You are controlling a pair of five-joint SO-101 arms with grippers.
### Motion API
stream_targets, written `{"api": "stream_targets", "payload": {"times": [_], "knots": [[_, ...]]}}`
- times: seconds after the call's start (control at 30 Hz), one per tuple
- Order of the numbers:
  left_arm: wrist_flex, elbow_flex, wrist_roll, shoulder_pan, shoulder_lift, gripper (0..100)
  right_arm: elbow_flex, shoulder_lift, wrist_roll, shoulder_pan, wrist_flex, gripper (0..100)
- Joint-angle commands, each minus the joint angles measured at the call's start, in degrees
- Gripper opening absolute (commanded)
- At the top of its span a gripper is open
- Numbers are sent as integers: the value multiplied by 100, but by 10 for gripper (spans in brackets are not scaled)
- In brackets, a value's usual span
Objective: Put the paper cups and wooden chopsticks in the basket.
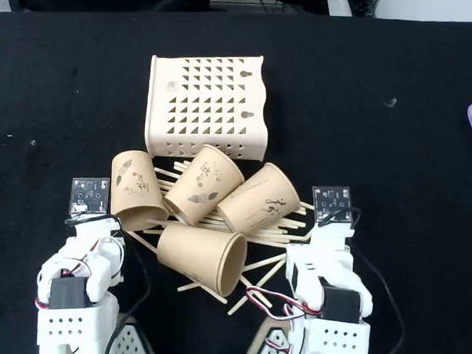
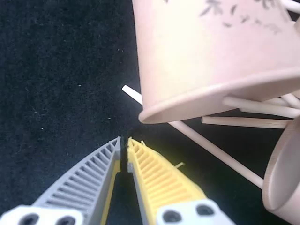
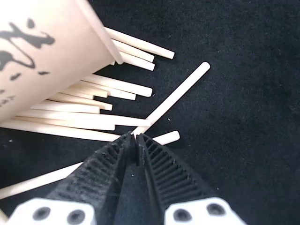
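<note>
On the near side of the basket (image 1: 208,105), four cups (image 1: 201,254) lie tipped over scattered chopsticks (image 1: 263,264), none inside; left gripper (image 2: 124,143) and right gripper (image 3: 136,138) are closed and empty, I think because no pick has started

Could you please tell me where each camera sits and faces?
High view: above the table, looking down on basket, paper cups, chopsticks; both arms at the bottom.
Left wrist view: on the left arm, facing a cup rim past the shut left gripper.
Right wrist view: on the right arm, facing chopsticks past the shut right gripper.
All share cups and chopsticks.
</note>
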Motion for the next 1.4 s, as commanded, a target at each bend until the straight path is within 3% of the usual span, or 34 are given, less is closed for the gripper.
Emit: {"api": "stream_targets", "payload": {"times": [0.0, 0.37, 0.47, 0.63, 0.8, 0.9, 1.0, 1.1, 1.17, 1.37], "knots": [[26, 127, 35, -22, -18, 32, 13, -532, -35, -70, 35, 12], [-9, 127, -18, -48, -18, 35, -13, -532, 18, -35, -343, 15], [-229, -66, -545, -101, -18, 36, -57, -532, 18, -18, -765, 15], [-615, -1130, -1908, -1437, -26, 36, -804, -523, 404, 484, -870, 15], [-1178, -1833, -1829, -2633, -26, 36, -1675, -523, 1354, 1178, -923, 15], [-1802, -2185, -1574, -2888, -26, 37, -2079, -523, 1749, 1257, -1081, 16], [-2505, -2519, -1108, -2747, -9, 54, -2712, -523, 1776, 1231, -1073, 16], [-2857, -2782, -695, -2273, 9, 151, -3600, -497, 1459, 1257, -958, 16], [-2927, -2985, -501, -1824, 18, 200, -4259, -479, 1213, 1240, -765, 16], [-2945, -3829, -396, -760, 809, 205, -5824, -154, 976, 651, -624, 21]]}}
